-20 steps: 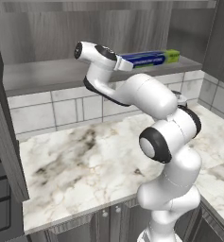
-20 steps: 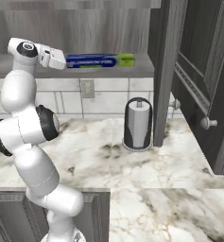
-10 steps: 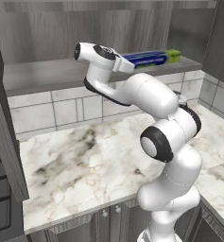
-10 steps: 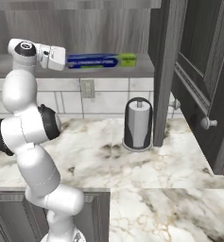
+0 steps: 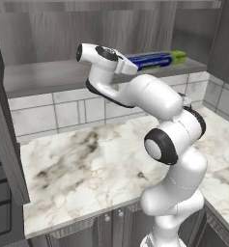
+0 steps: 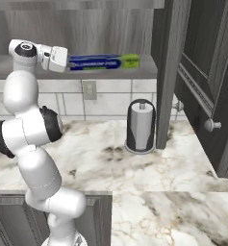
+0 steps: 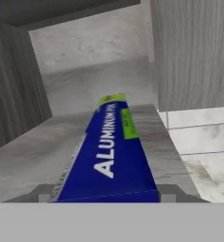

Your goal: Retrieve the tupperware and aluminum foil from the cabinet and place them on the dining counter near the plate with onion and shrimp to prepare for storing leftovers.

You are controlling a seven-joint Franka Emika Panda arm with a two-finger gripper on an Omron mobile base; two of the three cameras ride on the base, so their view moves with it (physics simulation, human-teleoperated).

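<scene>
The aluminum foil (image 5: 154, 59) is a long dark blue box with a yellow-green far end. It lies flat on the inner shelf (image 5: 43, 77) of the open grey cabinet. In the right base view the aluminum foil (image 6: 103, 62) points right along the shelf, and my gripper (image 6: 67, 60) is at its left end. Looking along the hand, the aluminum foil (image 7: 111, 156) runs straight away from me. My gripper (image 7: 106, 194) has one fingertip against each long side of the near end. The box still rests on the shelf.
The cabinet door (image 6: 207, 72) stands open on the right with its round knob sticking out. A dark upright cylinder with a white roll inside (image 6: 141, 126) stands on the marble worktop (image 6: 134, 163) below the shelf. A cabinet side wall rises beside the far end of the box.
The fingers have drawn in onto the near end of the foil box. The gripper has turned slightly and the box has shifted a little to the right with it.
</scene>
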